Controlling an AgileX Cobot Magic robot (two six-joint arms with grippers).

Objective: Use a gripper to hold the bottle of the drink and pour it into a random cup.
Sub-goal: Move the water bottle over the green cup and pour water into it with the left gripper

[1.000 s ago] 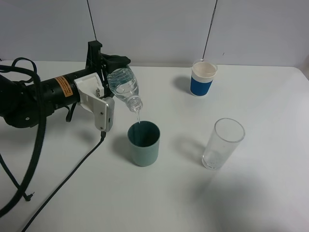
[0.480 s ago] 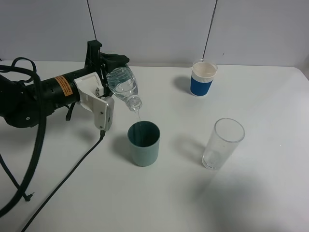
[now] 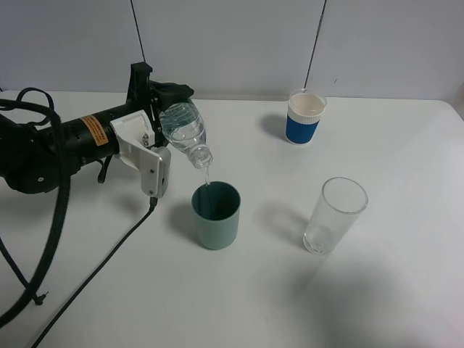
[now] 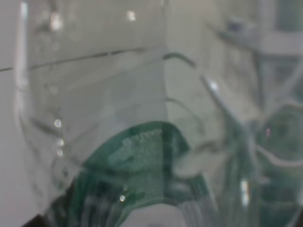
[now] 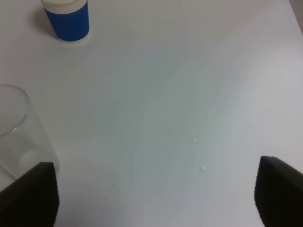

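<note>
Drink bottle [image 3: 185,129] was kept tilted, clamped in left claw [image 3: 161,127], mouth just above teal cup [image 3: 216,217] on desk [image 3: 362,290]; thin stream [image 3: 206,176] unchanged, pour judged ongoing. Right claw [image 5: 154,189] was seen parted, idle.

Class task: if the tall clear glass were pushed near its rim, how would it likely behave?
The tall clear glass looks narrow for its height, so a high push would probably tip it. It appears empty, so it is likely light and might slide on the smooth table.
</note>
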